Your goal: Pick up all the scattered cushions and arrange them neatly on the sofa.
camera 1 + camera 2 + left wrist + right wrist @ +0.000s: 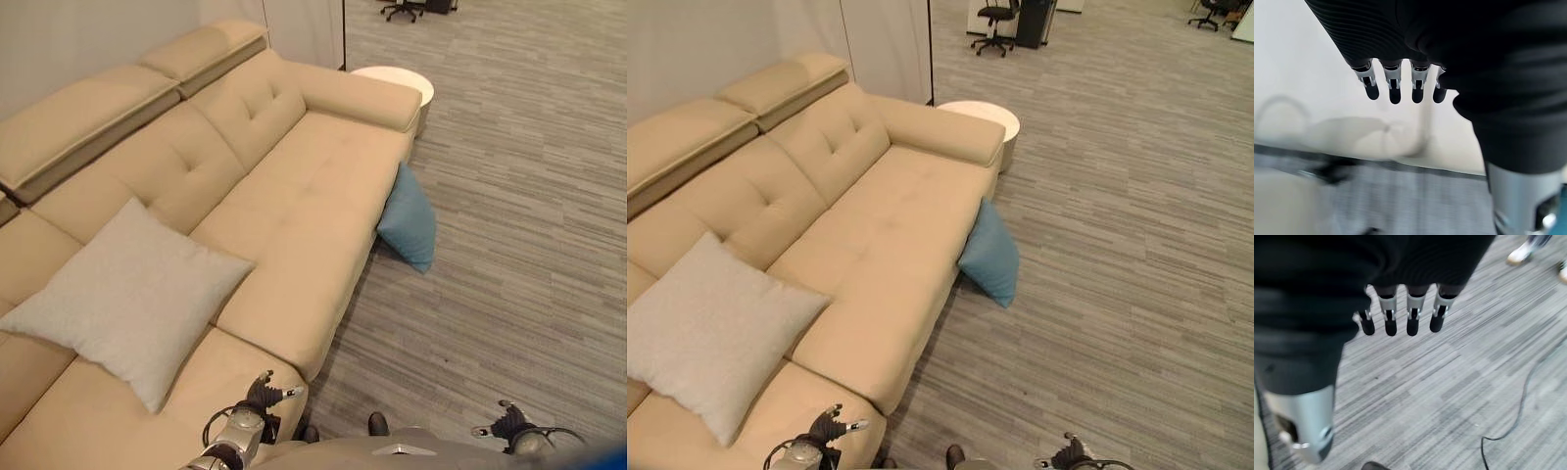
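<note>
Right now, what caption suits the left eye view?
Grey cushion on beige sofa, blue cushion leaning on the floor beside it.

Two cushions: one grey cushion (127, 299), one blue cushion (409, 220). One sofa (294, 211), one round table (397, 80). Office chairs in the background, number unclear.

The two eye views look steeply down from the robot's head, side by side, and share the sofa (294, 206), the blue cushion (407, 217) leaning on its front, and the striped floor (1136, 245). The left wrist view looks from very close past the left hand (1396, 83) onto what seems the pale sofa edge and floor. The right wrist view looks past the right hand (1400, 316) down onto that floor.
</note>
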Available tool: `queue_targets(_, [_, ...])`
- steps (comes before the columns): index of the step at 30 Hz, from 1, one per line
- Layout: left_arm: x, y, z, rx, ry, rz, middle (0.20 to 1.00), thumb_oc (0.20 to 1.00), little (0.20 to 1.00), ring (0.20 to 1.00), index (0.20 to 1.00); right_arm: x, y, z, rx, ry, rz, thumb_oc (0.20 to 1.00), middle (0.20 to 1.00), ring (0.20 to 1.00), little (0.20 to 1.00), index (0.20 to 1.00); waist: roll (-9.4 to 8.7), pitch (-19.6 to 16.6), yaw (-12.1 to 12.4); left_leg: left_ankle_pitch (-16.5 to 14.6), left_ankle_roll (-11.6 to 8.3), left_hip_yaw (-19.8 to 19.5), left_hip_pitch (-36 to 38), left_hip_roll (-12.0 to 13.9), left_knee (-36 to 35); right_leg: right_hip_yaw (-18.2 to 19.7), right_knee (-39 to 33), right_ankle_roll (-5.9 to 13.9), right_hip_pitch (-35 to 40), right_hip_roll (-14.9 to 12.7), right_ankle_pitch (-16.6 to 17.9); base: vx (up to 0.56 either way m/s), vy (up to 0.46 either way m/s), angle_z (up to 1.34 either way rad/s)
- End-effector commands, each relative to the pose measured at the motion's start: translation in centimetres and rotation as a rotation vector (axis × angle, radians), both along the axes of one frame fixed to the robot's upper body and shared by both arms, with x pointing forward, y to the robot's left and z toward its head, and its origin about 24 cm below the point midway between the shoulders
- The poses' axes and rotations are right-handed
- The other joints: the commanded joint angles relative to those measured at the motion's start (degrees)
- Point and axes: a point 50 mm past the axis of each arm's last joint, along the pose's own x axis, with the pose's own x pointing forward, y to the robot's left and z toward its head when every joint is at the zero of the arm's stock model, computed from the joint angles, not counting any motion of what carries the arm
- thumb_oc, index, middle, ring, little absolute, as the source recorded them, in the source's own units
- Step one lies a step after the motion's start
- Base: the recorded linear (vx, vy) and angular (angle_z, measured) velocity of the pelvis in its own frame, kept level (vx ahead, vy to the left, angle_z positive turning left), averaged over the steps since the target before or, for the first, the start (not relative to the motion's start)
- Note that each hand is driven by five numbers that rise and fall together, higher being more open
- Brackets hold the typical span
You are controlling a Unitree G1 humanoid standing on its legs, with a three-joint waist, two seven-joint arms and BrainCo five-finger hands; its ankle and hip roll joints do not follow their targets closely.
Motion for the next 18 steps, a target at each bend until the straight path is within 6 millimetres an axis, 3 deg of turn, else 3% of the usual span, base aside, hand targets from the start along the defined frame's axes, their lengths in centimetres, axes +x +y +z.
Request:
queue_targets(1, [0.1,-0.1,0.1,0.021,-0.008,-0.1,1.0,1.0,1.0,1.0,1.0,2.2,-0.1,0.8,-0.012,-0.083,-0.001,1.0,1.0,1.0,1.0,1.0,0.2,0.8,1.4,-5.7,-0.52,2.9,-1.5,-0.8,4.4,-4.0,-0.2,6.7,-3.6,-1.8,2.2,-0.17,0.135,-0.71])
queue_targets(2, [0.7,0.5,0.4,0.043,-0.021,-0.118,1.0,1.0,1.0,1.0,1.0,2.4,-0.1,0.9,-0.014,-0.088,0.001,1.0,1.0,1.0,1.0,1.0,0.0,1.7,1.2,-5.1,-0.09,4.6,-1.8,-0.9,3.5,-3.6,-0.1,7.77,-5.4,-2.3,3.5,-0.18,0.108,-0.86])
queue_targets(4, [1.2,1.2,0.7,0.074,-0.026,-0.135,1.0,1.0,1.0,1.0,1.0,2.1,0.3,0.6,-0.01,-0.076,0.002,1.0,1.0,1.0,1.0,1.0,-0.13,3.0,1.5,-4.7,0.3,6.4,-2.2,-0.5,3.4,-5.1,0.7,8.02,-7.1,-2.5,3.8,-0.21,0.083,-1.03])
queue_targets(7, [1.4,1.7,0.9,0.095,-0.022,-0.125,1.0,1.0,1.0,1.0,1.0,1.9,0.4,0.5,-0.013,-0.063,0.007,1.0,1.0,1.0,1.0,1.0,0.67,3.7,3.2,-4.2,0.34,9.5,-2.5,1.0,3.1,-17.0,3.0,6.25,-6.0,-6.0,1.1,-0.15,0.024,-1.08])
queue_targets(12, [1.0,1.8,0.7,0.101,0.005,-0.139,1.0,1.0,1.0,1.0,1.0,0.4,0.0,0.1,-0.012,-0.024,-0.036,1.0,1.0,1.0,1.0,1.0,1.19,3.2,3.0,-3.3,1.07,11.0,-1.9,1.5,2.6,-15.2,7.5,5.53,-4.2,-5.3,-1.7,-0.07,-0.016,-0.48])
queue_targets(13, [0.9,1.6,0.6,0.094,0.007,-0.131,1.0,1.0,1.0,1.0,1.0,0.1,-0.2,0.1,-0.015,-0.021,-0.055,1.0,1.0,1.0,1.0,1.0,1.77,2.9,4.0,-3.1,0.96,13.3,-2.6,2.5,2.9,-19.5,9.5,4.83,-2.3,-6.7,-3.4,-0.14,-0.09,-0.32])
queue_targets(15, [0.9,1.1,0.5,0.07,-0.006,-0.112,1.0,1.0,1.0,1.0,1.0,0.3,0.0,0.0,-0.024,-0.012,-0.04,1.0,1.0,1.0,1.0,1.0,1.46,1.9,5.8,-3.1,-0.21,17.8,-2.0,3.9,3.1,-27.3,6.8,5.21,0.9,-8.7,-4.0,-0.03,-0.253,-0.93])
queue_targets(18, [1.1,0.6,0.5,0.056,-0.012,-0.126,1.0,1.0,1.0,1.0,1.0,0.5,0.0,0.1,-0.018,-0.034,-0.053,1.0,1.0,1.0,1.0,1.0,1.75,1.9,4.5,-3.5,-1.63,18.3,-0.9,5.9,4.8,-23.9,4.0,4.51,1.7,-6.1,-4.3,0.08,-0.325,-1.17])
